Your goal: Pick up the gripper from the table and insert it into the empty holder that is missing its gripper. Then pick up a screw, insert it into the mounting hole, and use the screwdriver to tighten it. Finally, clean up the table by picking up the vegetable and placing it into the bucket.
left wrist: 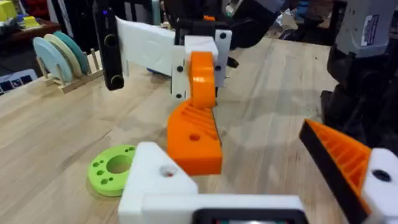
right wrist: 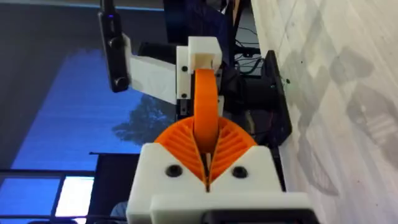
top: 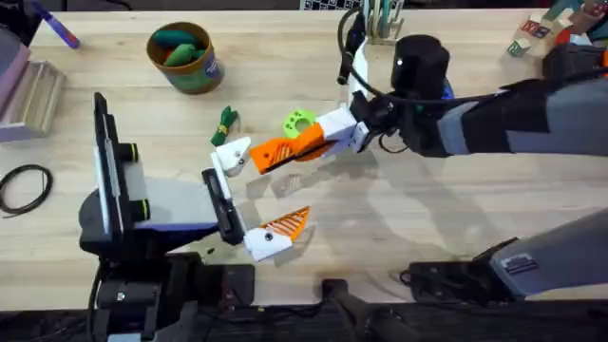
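- Altogether, two robot grippers are at work over the light wooden table [top: 456,204]. There is also one loose small orange plastic gripper piece with ribs [top: 285,149] [left wrist: 194,140] [right wrist: 205,93], one toy vegetable, one bucket and one lime-green ring-shaped disc [top: 298,122] [left wrist: 112,169].
- The right gripper [top: 321,140] [left wrist: 202,68] [right wrist: 205,134] has its white fingers with orange ribbed pads pressed together on the orange plastic gripper piece. It holds the piece above the table, near the middle.
- The left gripper [top: 252,199] [left wrist: 249,155] is spread wide and holds nothing. One of its fingers carries one orange ribbed pad with a black side [top: 290,225] [left wrist: 339,155].
- The other finger is the bare white angular plastic holder [top: 231,155] [left wrist: 155,180], with one small hole seen on its face.
- The free end of the orange plastic gripper piece reaches the holder and seems to touch it. Whether it is seated there, I cannot tell.
- This piece is wedge-shaped, with fine ribs on one face and one small round hole in the side.
- The small dark green elongated toy vegetable [top: 225,123] lies on the table, between the bucket and the disc and just behind the holder.
- The small round green bucket with a tan rim [top: 201,71] stands at the far left part of the table. Green and orange-red toy pieces lie inside it.
- Its label is blue and white, and the writing is too small to read.
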{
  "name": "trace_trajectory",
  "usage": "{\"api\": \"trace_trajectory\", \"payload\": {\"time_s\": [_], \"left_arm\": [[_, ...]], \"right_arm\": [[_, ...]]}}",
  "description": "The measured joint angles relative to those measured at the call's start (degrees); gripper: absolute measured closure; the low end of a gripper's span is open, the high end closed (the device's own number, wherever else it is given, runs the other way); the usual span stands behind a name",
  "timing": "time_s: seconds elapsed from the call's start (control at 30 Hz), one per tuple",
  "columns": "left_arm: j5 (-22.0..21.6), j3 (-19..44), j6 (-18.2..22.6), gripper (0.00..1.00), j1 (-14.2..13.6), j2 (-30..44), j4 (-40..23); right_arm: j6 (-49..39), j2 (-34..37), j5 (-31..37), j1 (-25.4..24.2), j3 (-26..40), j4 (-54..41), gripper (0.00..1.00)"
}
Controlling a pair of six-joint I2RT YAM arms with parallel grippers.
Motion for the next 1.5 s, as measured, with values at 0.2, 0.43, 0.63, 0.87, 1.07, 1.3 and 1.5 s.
{"api": "trace_trajectory", "payload": {"time_s": [0.2, 0.43, 0.63, 0.87, 1.07, 1.3, 1.5], "left_arm": [[0.0, 0.0, -0.01, 0.015, 0.0, -0.02, 0.0], [0.0, 0.0, -0.01, 0.015, 0.0, -0.01, 0.0], [-0.1, 0.0, -0.04, 0.015, 0.04, -0.02, 0.01], [-0.08, 0.0, -0.06, 0.015, 0.07, -0.02, 0.02], [-0.16, 0.0, 0.11, 0.015, 0.07, -0.02, 0.07], [-0.28, 0.0, 0.27, 0.015, 0.07, -0.02, 0.07], [-1.3, 0.0, 0.23, 0.015, 0.55, -0.02, 0.19]], "right_arm": [[-1.46, 0.28, -0.13, 0.48, 0.04, 0.07, 0.992], [-1.67, 0.28, 0.65, 1.06, 0.04, 0.08, 0.992], [-1.63, 0.26, 1.64, 2.06, 0.04, 0.14, 0.992], [-1.61, 0.28, 1.68, 2.45, 0.04, 0.56, 0.992], [0.93, 0.28, 2.64, 2.47, 0.04, 6.67, 0.992], [4.02, 0.28, 3.31, 2.57, 0.04, 7.6, 0.992], [4.42, 0.28, 5.97, 3.51, 0.04, 7.64, 0.992]]}}
